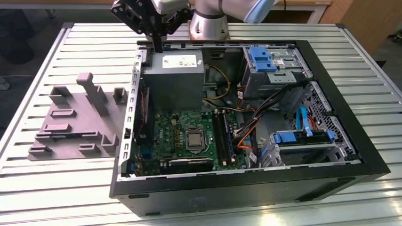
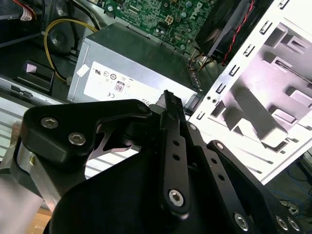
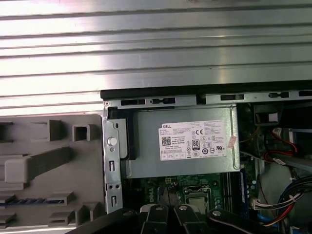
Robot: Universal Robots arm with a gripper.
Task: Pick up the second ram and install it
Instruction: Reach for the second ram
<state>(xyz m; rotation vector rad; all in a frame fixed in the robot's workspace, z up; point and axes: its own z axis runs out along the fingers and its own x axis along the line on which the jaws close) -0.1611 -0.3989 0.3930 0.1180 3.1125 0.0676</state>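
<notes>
The second ram [image 3: 34,200] is a blue-green strip lying in a slot of the grey fixture [image 1: 75,117], which sits outside the open computer case at the exterior view's left. My gripper [image 1: 157,47] hangs above the far edge of the grey power supply [image 1: 172,75], well away from the fixture. Its black fingers [image 2: 169,105] are pressed together with nothing between them. The green motherboard [image 1: 182,136] lies in the case with its long black slots [image 1: 220,136] beside the processor socket. In the first wrist view the gripper [image 3: 166,192] shows over the motherboard's edge.
The black case walls [image 1: 251,188] surround the motherboard. Blue drive-bay brackets [image 1: 261,59] and orange and blue cables [image 1: 248,136] crowd the case at the exterior view's right. The slatted metal table [image 1: 370,94] runs all around the case. The fixture carries one tall upright grey post [image 1: 97,94].
</notes>
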